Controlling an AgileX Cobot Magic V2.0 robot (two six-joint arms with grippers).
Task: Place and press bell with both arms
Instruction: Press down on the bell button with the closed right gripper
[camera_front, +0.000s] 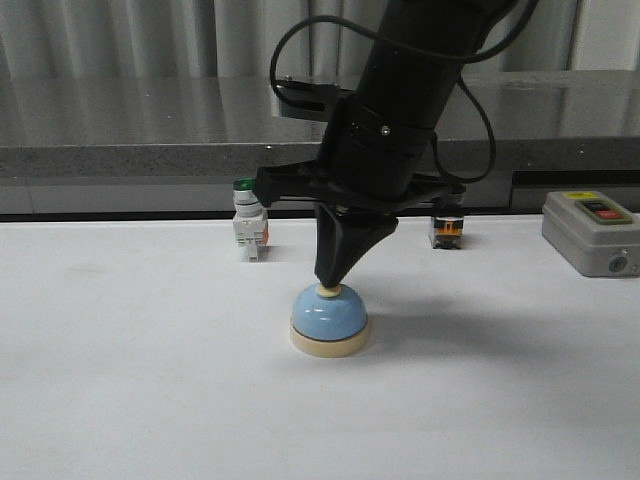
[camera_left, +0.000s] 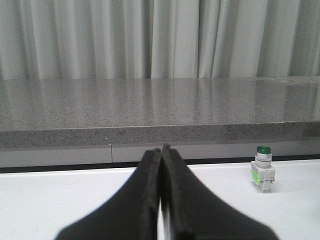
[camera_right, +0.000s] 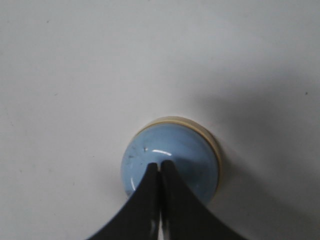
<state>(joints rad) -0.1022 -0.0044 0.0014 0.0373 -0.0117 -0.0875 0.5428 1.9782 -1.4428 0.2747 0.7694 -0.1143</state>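
Observation:
The light-blue bell (camera_front: 328, 318) stands upright on its cream base on the white table (camera_front: 120, 380), near the middle. My right gripper (camera_front: 328, 280) points straight down with its jaws shut, and its tip rests on the cream button (camera_front: 327, 291) on top of the bell. In the right wrist view the shut right gripper (camera_right: 160, 164) covers the button over the blue dome (camera_right: 170, 145). My left gripper (camera_left: 162, 148) is shut and empty, well above the table, and does not show in the front view. The bell is out of the left wrist view.
A green-capped white push-button switch (camera_front: 247, 228) stands behind the bell to the left and also shows in the left wrist view (camera_left: 263, 167). A small black-and-orange switch (camera_front: 446, 230) and a grey box with a red button (camera_front: 592, 232) stand at the back right. A grey ledge (camera_front: 120, 150) runs behind the table.

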